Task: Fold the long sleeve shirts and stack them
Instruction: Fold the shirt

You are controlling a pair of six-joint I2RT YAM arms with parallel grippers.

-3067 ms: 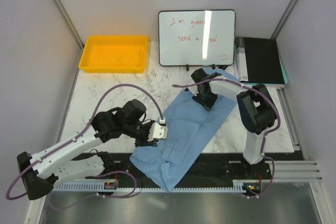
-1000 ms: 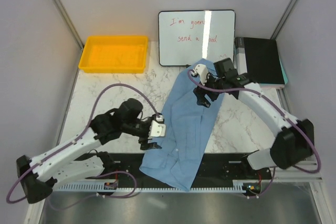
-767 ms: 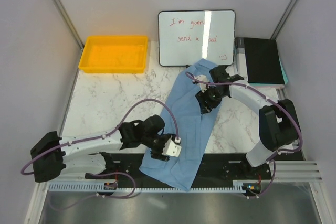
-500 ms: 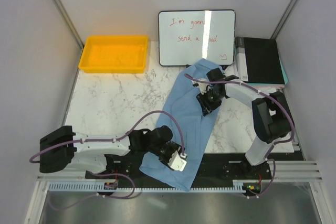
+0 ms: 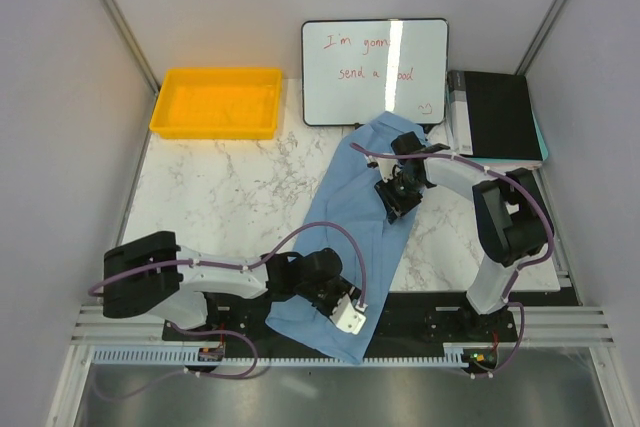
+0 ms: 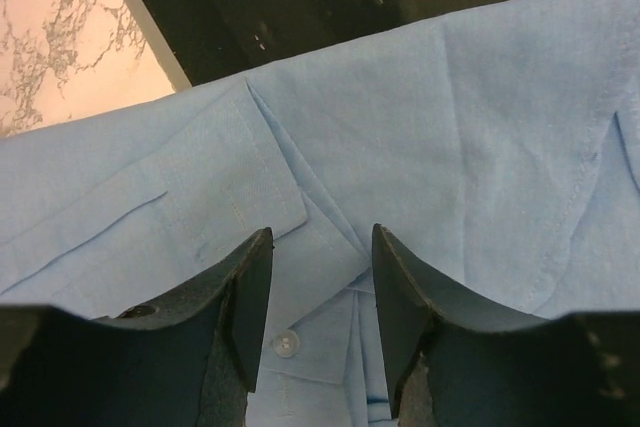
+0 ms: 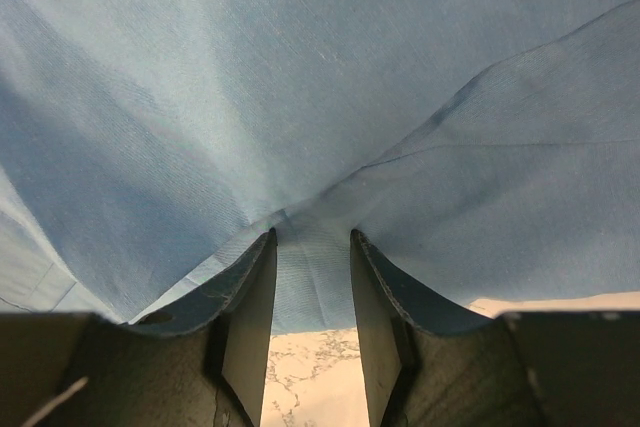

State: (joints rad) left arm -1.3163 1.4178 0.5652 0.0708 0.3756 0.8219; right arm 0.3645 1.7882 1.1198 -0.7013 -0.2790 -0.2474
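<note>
1 light blue shirt (image 5: 345,207) lies diagonally on the marbled counter (image 5: 220,197) — thin, creased cloth, its hem draped over the black near edge. My right hand (image 7: 312,247) is clamped on a ridge of it. The left hand (image 6: 315,282) straddles a buttoned fold, but I can't tell if it grips. A whiteboard (image 5: 375,72), a yellow tray (image 5: 215,102) and a black binder (image 5: 495,115) sit beyond.

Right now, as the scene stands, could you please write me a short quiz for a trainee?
1. True or false: the right claw pinches the light blue shirt.
2. At which end of the shirt is the left claw? A) the near end B) the far end
3. What colour is the tray in the far left corner?
Key: 1 true; 2 A; 3 yellow.
</note>
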